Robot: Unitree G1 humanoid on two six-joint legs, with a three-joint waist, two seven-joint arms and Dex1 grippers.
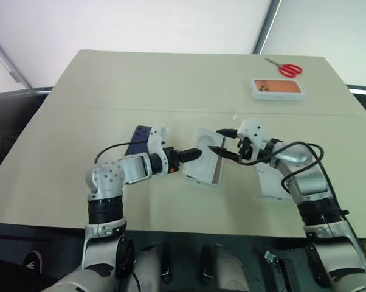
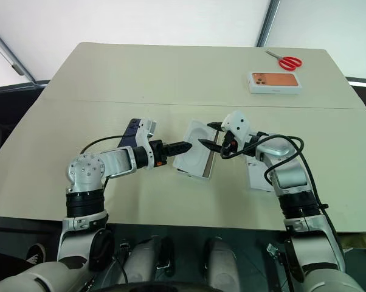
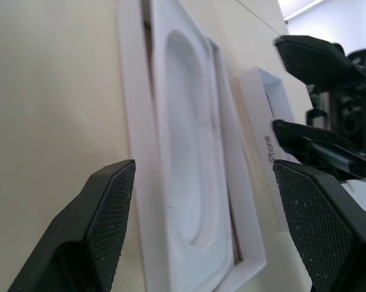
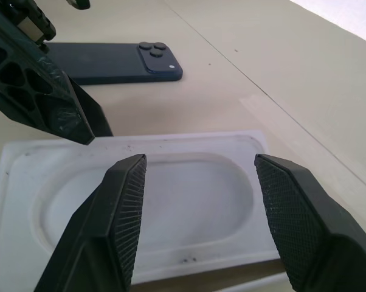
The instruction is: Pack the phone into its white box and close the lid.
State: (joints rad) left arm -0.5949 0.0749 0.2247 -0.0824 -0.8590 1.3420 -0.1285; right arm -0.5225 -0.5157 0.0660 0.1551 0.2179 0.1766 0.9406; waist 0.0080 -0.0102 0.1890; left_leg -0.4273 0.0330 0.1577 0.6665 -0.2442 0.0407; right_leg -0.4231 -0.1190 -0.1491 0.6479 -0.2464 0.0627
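Note:
The white box (image 1: pixel 201 165) lies at the table's middle, and a thin white insert (image 4: pixel 148 190) with an oval recess rests in it. My left gripper (image 1: pixel 198 154) points at the box's left edge, open, with nothing between its fingers. From the right, my right gripper (image 1: pixel 216 139) hovers over the box's far right edge, fingers spread above the insert, touching nothing that I can see. The dark navy phone (image 4: pixel 110 64) lies flat on the table behind my left wrist, camera cluster up. The lid (image 3: pixel 263 115), white with lettering on its side wall, lies right of the box under my right forearm.
A white box printed with an orange phone (image 1: pixel 278 89) sits at the far right of the table, with red-handled scissors (image 1: pixel 288 69) beyond it. A black cable loops over my right forearm. The table's front edge runs close below both arms.

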